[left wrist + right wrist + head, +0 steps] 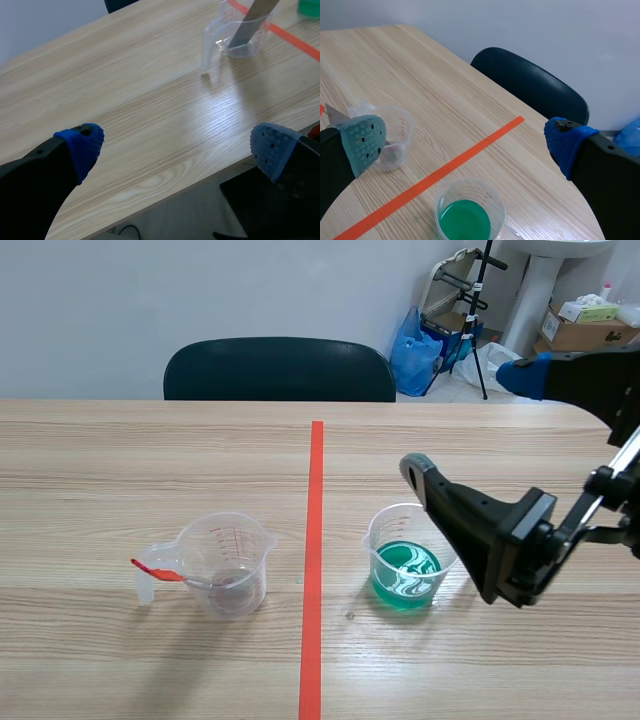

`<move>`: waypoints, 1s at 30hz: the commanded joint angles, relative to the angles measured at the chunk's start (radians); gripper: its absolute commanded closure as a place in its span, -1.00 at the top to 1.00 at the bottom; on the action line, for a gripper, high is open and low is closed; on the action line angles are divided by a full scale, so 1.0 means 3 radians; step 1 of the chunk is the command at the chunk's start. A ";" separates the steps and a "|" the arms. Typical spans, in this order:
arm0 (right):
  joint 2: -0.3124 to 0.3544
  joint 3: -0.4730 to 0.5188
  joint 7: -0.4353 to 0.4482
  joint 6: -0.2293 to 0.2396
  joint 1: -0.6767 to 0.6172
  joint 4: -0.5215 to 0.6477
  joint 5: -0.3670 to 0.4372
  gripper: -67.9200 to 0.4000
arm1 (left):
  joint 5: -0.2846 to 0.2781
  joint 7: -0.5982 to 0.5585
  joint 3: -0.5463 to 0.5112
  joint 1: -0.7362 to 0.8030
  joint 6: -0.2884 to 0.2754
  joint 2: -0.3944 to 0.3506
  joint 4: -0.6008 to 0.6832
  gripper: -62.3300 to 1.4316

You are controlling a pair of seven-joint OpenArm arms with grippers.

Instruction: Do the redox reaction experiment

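**Right gripper (pixel 465 144) over the green cup (pixel 405 570)**

The right gripper is spread wide and empty. The green cup stands upright below it, between its fingers, just right of the tape line (pixel 316 540) and toward the table's (pixel 120 460) near edge. The clear beaker (pixel 225 562) with the metal strip (pixel 248 22) is left of the line. The left gripper (pixel 177 149) is also wide, off the near edge, well apart. The right arm is nearer.

A plain pale wall (pixel 200 290) stands behind the light wood-grain tabletop (pixel 150 460). A dark rounded chair back (pixel 280 370) sits at 12 o'clock. Toward 2 o'clock on the floor are a blue plastic bag (pixel 413 350), a black tripod stand (pixel 480 310), a white pedestal (pixel 540 285) and a brown cardboard box (pixel 585 332).
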 commanded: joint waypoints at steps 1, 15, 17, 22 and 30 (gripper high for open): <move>-0.0001 -0.0043 0.0020 0.0000 0.0050 0.0090 0.0046 1.00 | 0.0064 -0.0058 0.0071 0.0027 -0.0006 0.0095 0.0139 1.00; 0.0009 -0.0017 -0.0178 0.0011 0.0144 0.0090 0.0043 1.00 | 0.0450 0.0408 0.0600 0.0028 0.0046 0.0497 0.0688 1.00; 0.0009 0.0010 -0.0187 0.0013 0.0142 0.0090 0.0043 1.00 | 0.0453 0.0408 0.0637 0.0028 0.0046 0.0497 0.0748 1.00; 0.0008 0.0038 -0.0237 0.0013 0.0142 0.0090 0.0043 1.00 | 0.0449 0.0430 0.0660 -0.0005 0.0043 0.0495 0.0989 1.00; 0.0008 0.0039 -0.0273 0.0013 0.0144 0.0090 0.0045 1.00 | 0.0411 0.1311 0.0762 -0.0509 0.0019 0.0484 0.1283 1.00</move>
